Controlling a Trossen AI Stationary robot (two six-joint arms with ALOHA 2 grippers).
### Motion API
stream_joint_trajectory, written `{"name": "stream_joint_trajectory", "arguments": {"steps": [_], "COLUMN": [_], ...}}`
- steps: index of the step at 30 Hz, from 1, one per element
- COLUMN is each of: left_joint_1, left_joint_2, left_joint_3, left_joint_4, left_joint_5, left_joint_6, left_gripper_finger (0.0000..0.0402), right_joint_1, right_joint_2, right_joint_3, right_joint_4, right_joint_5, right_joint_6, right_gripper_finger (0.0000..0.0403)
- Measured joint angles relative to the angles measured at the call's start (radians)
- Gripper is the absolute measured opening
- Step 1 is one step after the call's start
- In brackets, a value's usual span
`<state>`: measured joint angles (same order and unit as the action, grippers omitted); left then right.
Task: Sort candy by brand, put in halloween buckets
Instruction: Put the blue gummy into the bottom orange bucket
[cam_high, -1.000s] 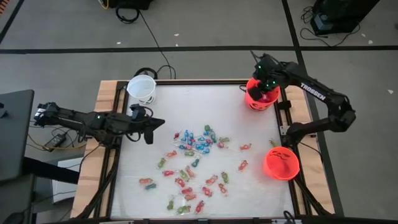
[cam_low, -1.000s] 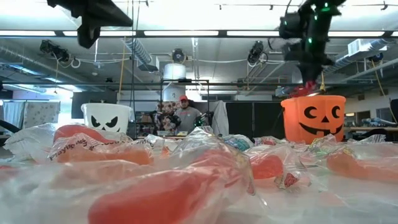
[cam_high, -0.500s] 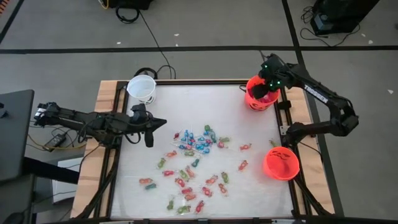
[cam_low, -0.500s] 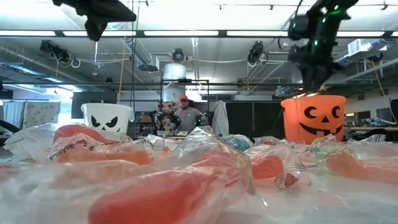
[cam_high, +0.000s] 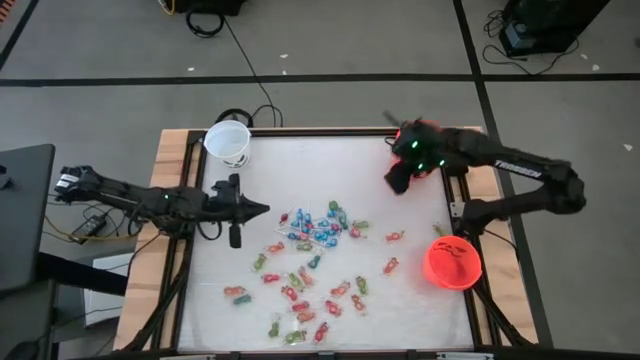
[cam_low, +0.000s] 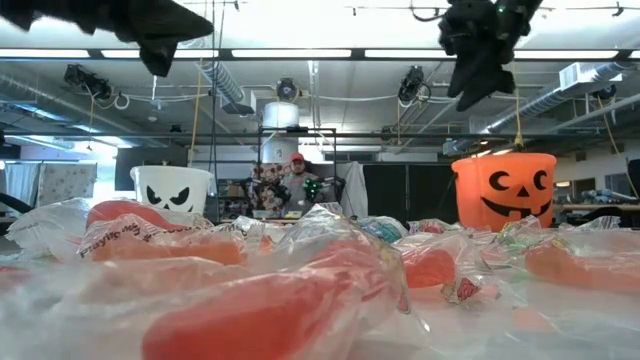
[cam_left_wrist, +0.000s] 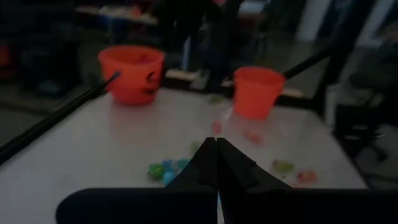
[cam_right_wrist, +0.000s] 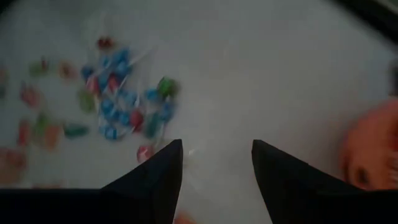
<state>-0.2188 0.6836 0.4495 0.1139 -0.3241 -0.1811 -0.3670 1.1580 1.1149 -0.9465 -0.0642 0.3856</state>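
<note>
I see right gripper (cam_right_wrist: 214, 165) jaws wide, empty, above mat beside far orange bucket (cam_low: 504, 190); left gripper (cam_left_wrist: 216, 163) pinched shut near candy (cam_high: 315, 255); white bucket (cam_high: 228, 142) far-left corner.

Two orange buckets (cam_left_wrist: 131, 73) (cam_left_wrist: 255, 90), one white bucket (cam_high: 228, 141).

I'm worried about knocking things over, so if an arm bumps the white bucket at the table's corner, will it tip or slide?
The white bucket looks like thin plastic and shows no candy inside, so it is probably light and would slide easily. It stands tall on a narrower base, so a push near the rim may tip it.
</note>
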Motion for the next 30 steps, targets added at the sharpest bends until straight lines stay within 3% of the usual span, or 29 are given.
{"name": "stream_joint_trajectory", "arguments": {"steps": [5,9,11,16,21,30], "left_joint_1": [0.001,0.0,0.0,0.0,0.0,0.0], "left_joint_2": [-0.104,-0.161,-0.162,-0.151,-0.147,-0.147], "left_joint_3": [-0.171,-0.257,-0.262,-0.264,-0.264,-0.264], "left_joint_4": [0.184,0.262,0.247,0.242,0.171,0.154], "left_joint_5": [0.026,0.067,0.071,0.072,0.068,0.059], "left_joint_6": [-0.031,0.006,0.05,0.082,0.109,0.118], "left_gripper_finger": [0.0001,0.0001,0.0001,0.0004,0.0005,0.0006], "right_joint_1": [0.161,0.227,0.243,0.239,0.252,0.254], "right_joint_2": [0.112,0.246,0.312,0.451,0.555,0.665], "right_joint_3": [0.0,0.0,0.0,0.0,0.0,0.0], "right_joint_4": [0.1,0.246,0.298,0.314,0.434,0.445], "right_joint_5": [0.045,-0.012,-0.019,0.02,-0.041,-0.015], "right_joint_6": [-0.043,-0.152,-0.162,-0.002,0.054,0.142], "right_gripper_finger": [0.0203,0.0203,0.0199,0.0175,0.0167,0.0148]}}
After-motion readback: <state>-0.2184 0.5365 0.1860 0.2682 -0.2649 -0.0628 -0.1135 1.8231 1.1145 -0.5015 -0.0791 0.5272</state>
